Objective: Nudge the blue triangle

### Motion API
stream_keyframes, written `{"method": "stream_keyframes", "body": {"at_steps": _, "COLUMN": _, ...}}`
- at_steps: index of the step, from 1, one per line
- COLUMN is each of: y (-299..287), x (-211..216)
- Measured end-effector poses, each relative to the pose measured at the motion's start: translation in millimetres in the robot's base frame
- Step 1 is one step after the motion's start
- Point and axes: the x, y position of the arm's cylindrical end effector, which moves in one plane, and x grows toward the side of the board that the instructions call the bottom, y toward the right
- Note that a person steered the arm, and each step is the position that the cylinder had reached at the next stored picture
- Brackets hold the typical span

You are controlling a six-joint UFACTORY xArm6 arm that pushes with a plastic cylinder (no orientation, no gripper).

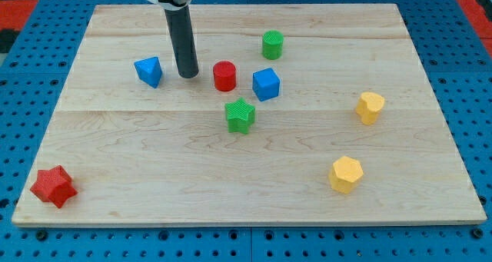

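My tip point(187, 74) rests on the wooden tabletop point(154, 162) between the blue triangle point(149, 71) and the red cylinder point(224, 76) — just beside the triangle, not touching. The approach looks finished; next, a short push toward the view's left. No jaws (a bare rod), no containers.

Bright, even overhead light, sharp all over.
Soft short shadows under blocks (faint one beside the rod point(184, 39)); mild sheen on the board point(254, 162), no blur, edges undistorted.
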Motion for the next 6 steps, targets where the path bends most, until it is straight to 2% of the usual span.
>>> {"method": "stream_keyframes", "body": {"at_steps": 2, "y": -90, "x": 0}}
{"method": "stream_keyframes", "body": {"at_steps": 3, "y": -97, "x": 3}}
{"method": "stream_keyframes", "body": {"at_steps": 4, "y": -64, "x": 41}}
{"method": "stream_keyframes", "body": {"at_steps": 5, "y": -84, "x": 49}}
{"method": "stream_keyframes", "body": {"at_steps": 6, "y": -144, "x": 20}}
